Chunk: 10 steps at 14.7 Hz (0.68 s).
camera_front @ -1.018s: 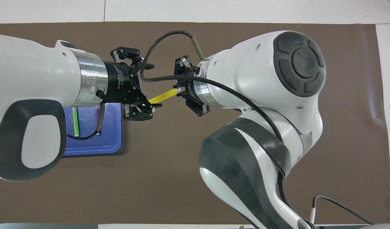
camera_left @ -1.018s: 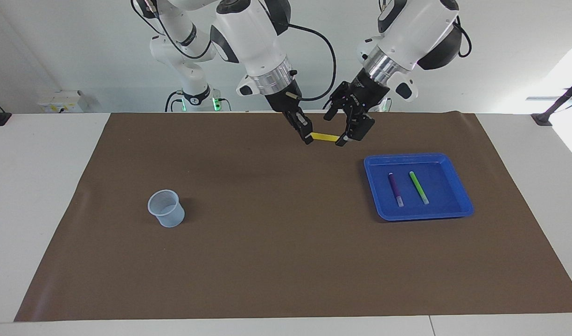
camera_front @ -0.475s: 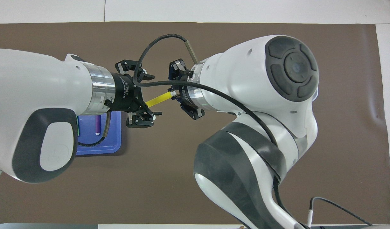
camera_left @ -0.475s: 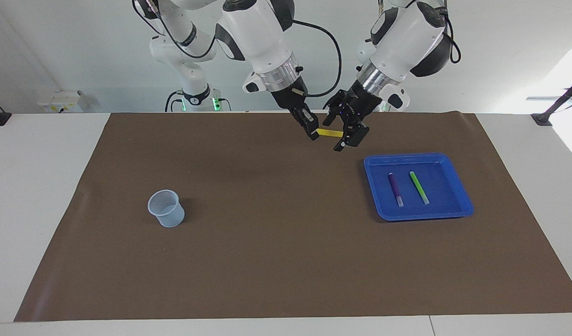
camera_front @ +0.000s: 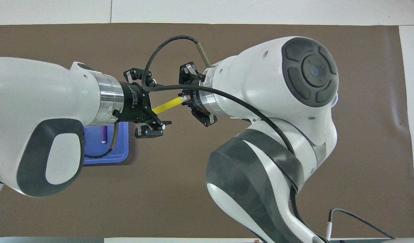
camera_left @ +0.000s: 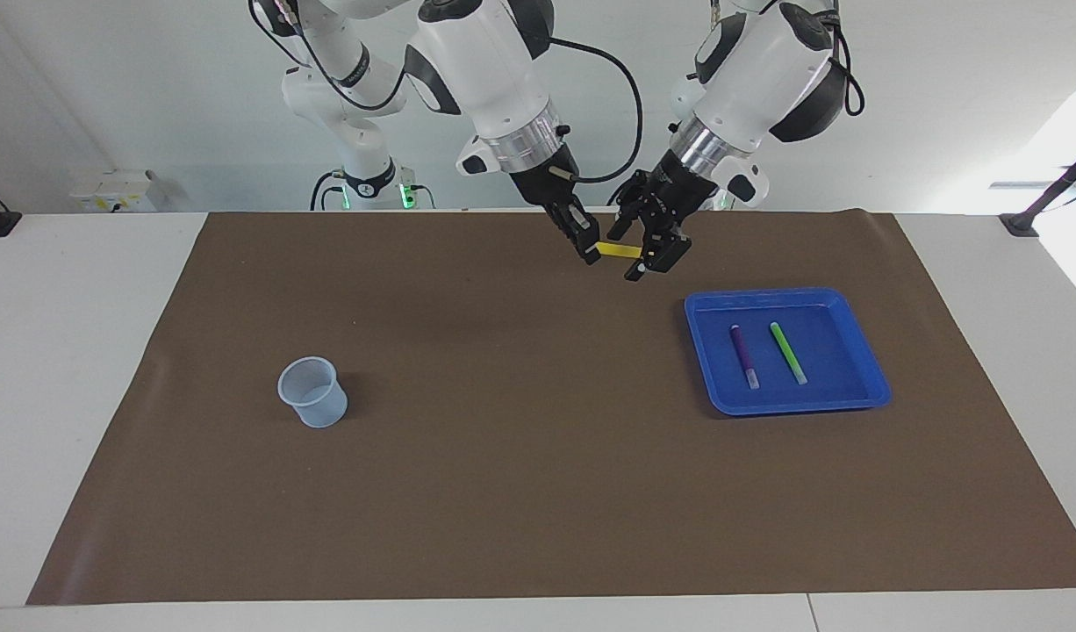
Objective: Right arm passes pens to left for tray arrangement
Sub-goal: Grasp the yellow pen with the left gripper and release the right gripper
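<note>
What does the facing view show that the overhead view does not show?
Only the facing view shows the translucent cup, the green pen lying in the tray beside the purple pen, and the whole blue tray. Only the overhead view shows the arms' upper casings from above, which cover most of the tray. Both show the yellow pen in the air between the right gripper and the left gripper, and the purple pen.
</note>
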{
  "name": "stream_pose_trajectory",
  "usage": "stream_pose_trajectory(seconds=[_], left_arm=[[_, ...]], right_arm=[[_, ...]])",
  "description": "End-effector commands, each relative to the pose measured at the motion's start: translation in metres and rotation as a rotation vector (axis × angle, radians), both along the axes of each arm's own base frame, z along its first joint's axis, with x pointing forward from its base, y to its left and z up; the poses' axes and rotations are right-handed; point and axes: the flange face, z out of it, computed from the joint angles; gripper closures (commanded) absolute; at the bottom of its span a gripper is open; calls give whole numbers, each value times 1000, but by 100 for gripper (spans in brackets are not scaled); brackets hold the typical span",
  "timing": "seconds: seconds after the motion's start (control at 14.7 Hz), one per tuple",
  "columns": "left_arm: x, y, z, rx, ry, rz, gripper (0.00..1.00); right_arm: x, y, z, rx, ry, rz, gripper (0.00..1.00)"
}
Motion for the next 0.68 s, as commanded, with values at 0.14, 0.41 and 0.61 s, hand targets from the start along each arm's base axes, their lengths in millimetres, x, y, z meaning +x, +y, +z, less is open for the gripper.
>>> stream_pose_trajectory(seconds=[0.14, 0.41, 0.61], left_arm=[[-13, 5, 7, 6, -1, 17, 38], [-14, 5, 6, 8, 2, 18, 53], [-14, 5, 6, 9, 0, 12, 97]], right_arm=[[3, 2, 3, 16, -2, -7, 100], [3, 2, 3, 16, -3, -4, 100], [4, 1, 3, 15, -4, -5, 100]])
